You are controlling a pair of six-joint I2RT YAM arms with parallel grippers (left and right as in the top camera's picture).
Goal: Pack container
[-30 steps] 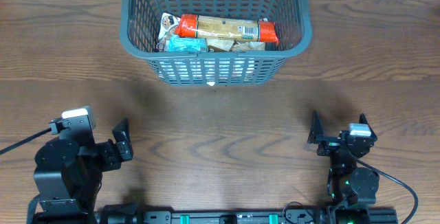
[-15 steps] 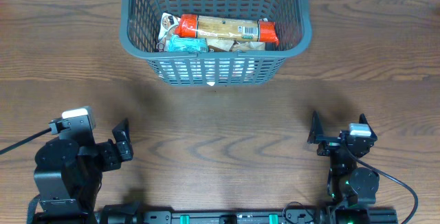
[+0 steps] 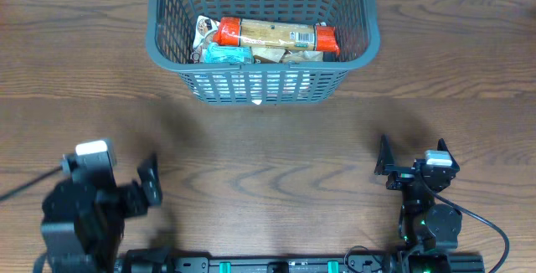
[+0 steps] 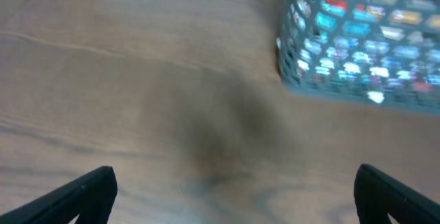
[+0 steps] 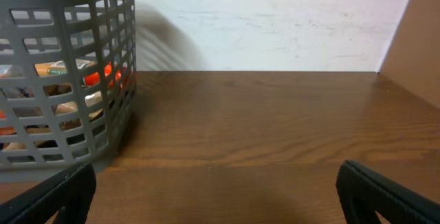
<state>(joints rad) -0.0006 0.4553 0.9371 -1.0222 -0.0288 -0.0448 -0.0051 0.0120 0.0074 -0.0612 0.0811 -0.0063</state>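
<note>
The container [image 3: 167, 47], a large dark grey lattice basket, stands at the back middle of the table. Inside lie a long orange-and-tan packet [image 3: 276, 33], a teal packet [image 3: 228, 54] and a white wrapper [image 3: 203, 30]. It also shows blurred in the left wrist view [image 4: 357, 86] and at the left of the right wrist view [image 5: 62, 66]. My left gripper [image 3: 149, 181] is open and empty near the front left. My right gripper [image 3: 410, 162] is open and empty near the front right. Both are far in front of the basket.
The brown wooden table [image 3: 268, 147] spreads between the grippers and the basket. A white wall [image 5: 275, 18] and a tan panel [image 5: 419, 38] lie behind the table in the right wrist view.
The left arm has shifted slightly and its wrist view is blurred by motion. The right arm and the basket have not moved.
</note>
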